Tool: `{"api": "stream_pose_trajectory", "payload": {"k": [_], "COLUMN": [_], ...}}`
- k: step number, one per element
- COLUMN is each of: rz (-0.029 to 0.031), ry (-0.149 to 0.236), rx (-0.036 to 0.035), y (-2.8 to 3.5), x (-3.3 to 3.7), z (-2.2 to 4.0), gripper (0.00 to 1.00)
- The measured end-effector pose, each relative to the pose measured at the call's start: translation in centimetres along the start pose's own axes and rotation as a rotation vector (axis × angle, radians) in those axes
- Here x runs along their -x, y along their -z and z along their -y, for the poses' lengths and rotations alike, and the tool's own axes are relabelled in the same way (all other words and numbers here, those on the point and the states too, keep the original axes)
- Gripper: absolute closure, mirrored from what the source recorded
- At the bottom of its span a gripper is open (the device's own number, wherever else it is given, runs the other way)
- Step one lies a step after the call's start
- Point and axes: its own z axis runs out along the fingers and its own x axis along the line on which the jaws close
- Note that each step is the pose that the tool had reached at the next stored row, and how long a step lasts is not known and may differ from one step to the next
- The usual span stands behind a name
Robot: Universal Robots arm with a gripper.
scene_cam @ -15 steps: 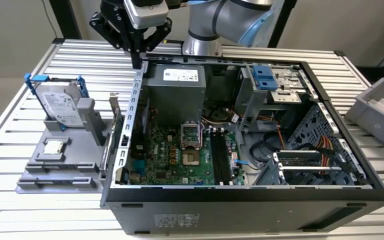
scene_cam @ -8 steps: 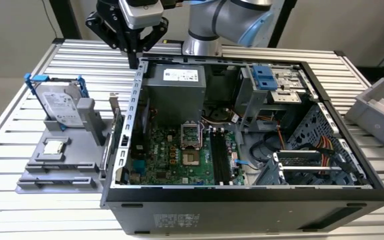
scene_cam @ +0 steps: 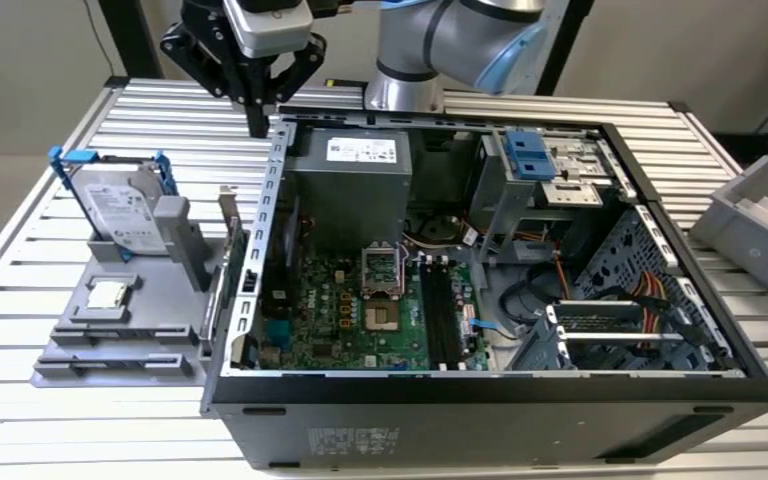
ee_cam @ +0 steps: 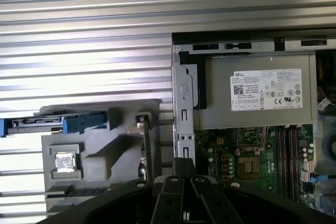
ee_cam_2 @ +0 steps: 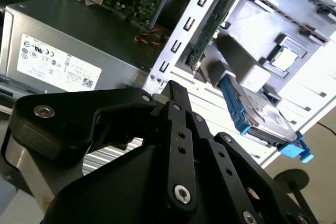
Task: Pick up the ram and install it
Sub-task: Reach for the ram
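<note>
**Ram**: thin dark board standing on edge in a slot of the grey holder. It is at the end of the holder away from the drive. Nothing is touching it.

**Holder, other contents:** drive, chip.

**Gripper**: hovering over the table by the case corner next to the power supply, higher than the ram and clear of it. The jaws look pressed together, with nothing between them.

**Slots**: long and black, apparently vacant.

**Handling, as judged:** the step in hand is the approach to the ram.
- Spread the jaws before descending.
- Set them across the flat faces at mid-length, square to the top edge.
- Keep clear of the case wall.
- Draw the ram straight out of the holder.
</note>
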Motion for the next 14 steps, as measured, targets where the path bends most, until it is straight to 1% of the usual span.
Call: {"api": "stream_pose_trajectory", "payload": {"k": [14], "rz": [-0.001], "ry": [0.0], "rx": [-0.0001], "y": [0.01], "x": [-1.54], "z": [0.11], "gripper": [1.0]}}
